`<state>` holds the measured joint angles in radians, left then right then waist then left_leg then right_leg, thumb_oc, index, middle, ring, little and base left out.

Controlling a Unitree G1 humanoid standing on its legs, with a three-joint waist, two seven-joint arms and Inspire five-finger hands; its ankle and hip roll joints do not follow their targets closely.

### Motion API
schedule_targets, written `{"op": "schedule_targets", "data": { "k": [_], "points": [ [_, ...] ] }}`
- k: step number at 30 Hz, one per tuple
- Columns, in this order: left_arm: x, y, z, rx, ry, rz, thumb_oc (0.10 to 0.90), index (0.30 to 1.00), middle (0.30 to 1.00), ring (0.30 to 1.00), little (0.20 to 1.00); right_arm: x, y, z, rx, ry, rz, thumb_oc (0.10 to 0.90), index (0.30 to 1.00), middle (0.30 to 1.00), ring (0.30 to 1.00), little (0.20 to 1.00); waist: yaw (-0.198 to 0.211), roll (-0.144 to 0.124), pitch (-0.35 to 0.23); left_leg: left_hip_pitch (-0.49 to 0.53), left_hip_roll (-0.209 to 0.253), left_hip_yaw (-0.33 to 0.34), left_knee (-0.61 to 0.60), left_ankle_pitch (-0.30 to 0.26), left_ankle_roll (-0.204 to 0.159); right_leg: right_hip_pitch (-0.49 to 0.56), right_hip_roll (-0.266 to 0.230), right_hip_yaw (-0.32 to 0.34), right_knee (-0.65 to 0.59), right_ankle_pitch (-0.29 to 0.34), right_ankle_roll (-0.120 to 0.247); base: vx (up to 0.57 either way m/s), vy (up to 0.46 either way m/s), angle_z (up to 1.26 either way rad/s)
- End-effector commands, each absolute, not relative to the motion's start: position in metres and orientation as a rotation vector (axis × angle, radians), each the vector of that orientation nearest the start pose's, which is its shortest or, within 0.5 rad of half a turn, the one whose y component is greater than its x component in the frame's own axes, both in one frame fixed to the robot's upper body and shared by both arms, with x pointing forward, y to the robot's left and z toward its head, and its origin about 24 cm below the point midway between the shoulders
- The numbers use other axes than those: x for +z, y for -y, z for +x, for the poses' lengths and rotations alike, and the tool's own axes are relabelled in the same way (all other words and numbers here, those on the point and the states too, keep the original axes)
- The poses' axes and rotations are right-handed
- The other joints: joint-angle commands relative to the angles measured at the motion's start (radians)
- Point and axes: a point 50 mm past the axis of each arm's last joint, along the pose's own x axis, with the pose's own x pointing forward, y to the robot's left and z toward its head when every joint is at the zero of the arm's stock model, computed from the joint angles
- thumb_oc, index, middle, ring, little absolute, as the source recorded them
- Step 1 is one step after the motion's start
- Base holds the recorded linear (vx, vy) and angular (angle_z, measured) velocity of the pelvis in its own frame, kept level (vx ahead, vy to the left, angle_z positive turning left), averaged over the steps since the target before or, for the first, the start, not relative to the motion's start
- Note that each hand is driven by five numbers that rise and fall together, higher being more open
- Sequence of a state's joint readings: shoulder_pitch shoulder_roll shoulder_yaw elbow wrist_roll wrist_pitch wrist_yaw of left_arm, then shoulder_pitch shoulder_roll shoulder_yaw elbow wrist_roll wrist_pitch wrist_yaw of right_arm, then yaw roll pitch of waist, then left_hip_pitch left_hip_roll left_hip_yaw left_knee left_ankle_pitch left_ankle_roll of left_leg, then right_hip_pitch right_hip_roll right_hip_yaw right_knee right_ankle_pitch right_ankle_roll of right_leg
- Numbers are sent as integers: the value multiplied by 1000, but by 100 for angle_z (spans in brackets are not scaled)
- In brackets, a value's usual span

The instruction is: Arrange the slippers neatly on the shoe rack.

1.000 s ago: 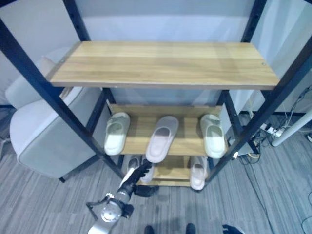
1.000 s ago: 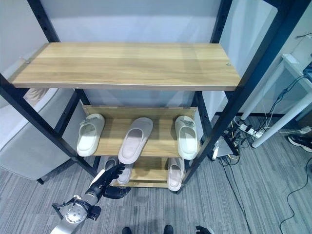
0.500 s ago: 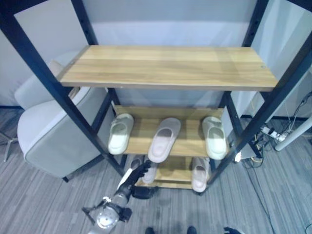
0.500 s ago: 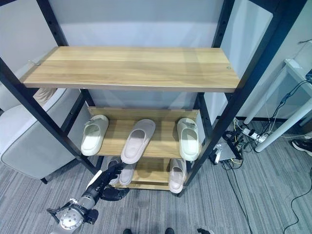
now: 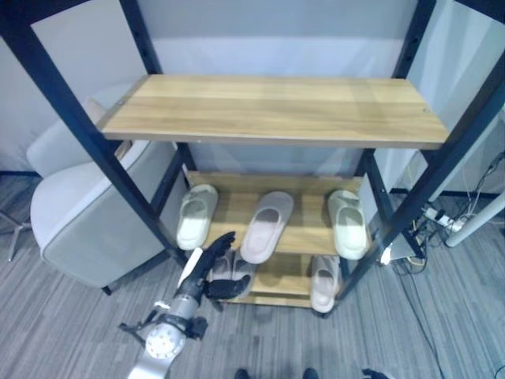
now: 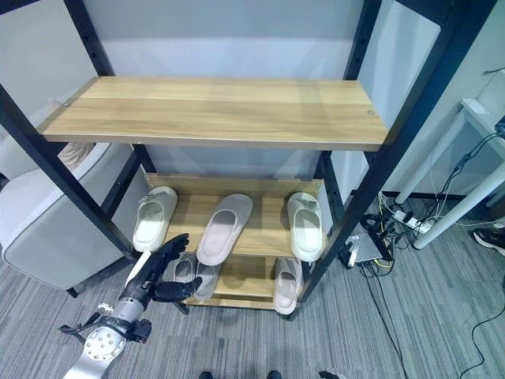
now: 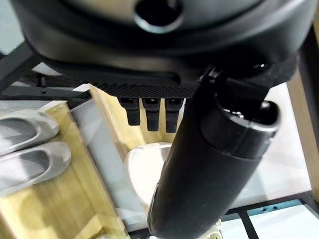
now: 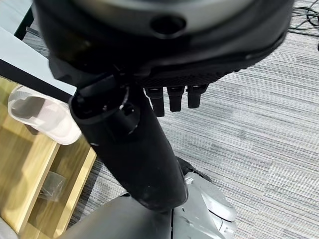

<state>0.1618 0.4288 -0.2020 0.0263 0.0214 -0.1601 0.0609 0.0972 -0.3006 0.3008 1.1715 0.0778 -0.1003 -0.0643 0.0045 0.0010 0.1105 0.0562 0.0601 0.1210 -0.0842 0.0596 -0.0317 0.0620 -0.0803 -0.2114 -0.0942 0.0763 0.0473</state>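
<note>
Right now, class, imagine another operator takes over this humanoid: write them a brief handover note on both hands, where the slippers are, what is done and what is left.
Left hand: open, fingers straight, held at the rack's lower left front, holding nothing.
Right hand: open, over grey carpet, idle.
Middle wooden shelf: pale green slipper on the left, grey-pink slipper in the centre lying askew, second pale green slipper on the right.
Bottom shelf: grey-pink slipper on the right, another pair by the left hand.
Done: all slippers are on the rack.
Left: probably straighten the askew one and group pairs.
</note>
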Motion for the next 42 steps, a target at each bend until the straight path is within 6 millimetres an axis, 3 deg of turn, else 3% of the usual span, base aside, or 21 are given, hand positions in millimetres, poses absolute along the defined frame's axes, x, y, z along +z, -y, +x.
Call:
{"op": "schedule_targets", "data": {
  "k": [1,11,21,31,40,41,42],
  "points": [
    [91,-173,250,-168,367,528,800,900,900,900,900,-157,229,90,49,-1091,-393,800,900,900,900,900,0,-35,-9,22,16,5,-3,-95,-39,61,-36,19,15,-116,92,0,0,0],
    [117,-160,298,-87,500,776,800,900,900,900,900,-158,227,85,87,-1099,-418,800,900,900,900,900,-54,-43,-4,-3,26,43,-3,-101,-44,15,-36,57,7,-95,104,8,-5,-13],
    [152,-170,340,97,581,1023,800,900,900,900,900,-153,231,95,109,-1058,-459,800,900,900,900,900,-102,-33,17,-73,27,78,-3,-103,-43,-88,-36,104,11,-80,118,-50,14,-17],
    [167,-184,357,202,574,1143,800,900,900,900,900,-148,227,111,138,-990,-483,800,900,900,900,900,-118,-40,26,-117,20,101,-3,-94,-37,-152,-40,137,20,-61,124,-25,23,-11],
    [181,-183,367,235,585,1166,800,900,900,900,900,-143,225,123,164,-938,-508,800,900,900,900,900,-127,-54,34,-140,19,111,-3,-89,-33,-184,-43,141,23,-50,129,0,3,-1],
    [183,-182,368,229,590,1162,709,764,764,764,764,-143,225,124,165,-937,-508,800,900,900,900,900,-126,-57,35,-142,19,111,-3,-89,-32,-185,-43,141,23,-50,130,0,0,0],
    [182,-180,368,223,590,1162,584,575,575,575,575,-144,223,124,167,-937,-506,800,900,900,900,900,-127,-58,35,-142,19,112,-3,-90,-32,-186,-43,142,23,-50,129,0,0,0]
  ]
}}
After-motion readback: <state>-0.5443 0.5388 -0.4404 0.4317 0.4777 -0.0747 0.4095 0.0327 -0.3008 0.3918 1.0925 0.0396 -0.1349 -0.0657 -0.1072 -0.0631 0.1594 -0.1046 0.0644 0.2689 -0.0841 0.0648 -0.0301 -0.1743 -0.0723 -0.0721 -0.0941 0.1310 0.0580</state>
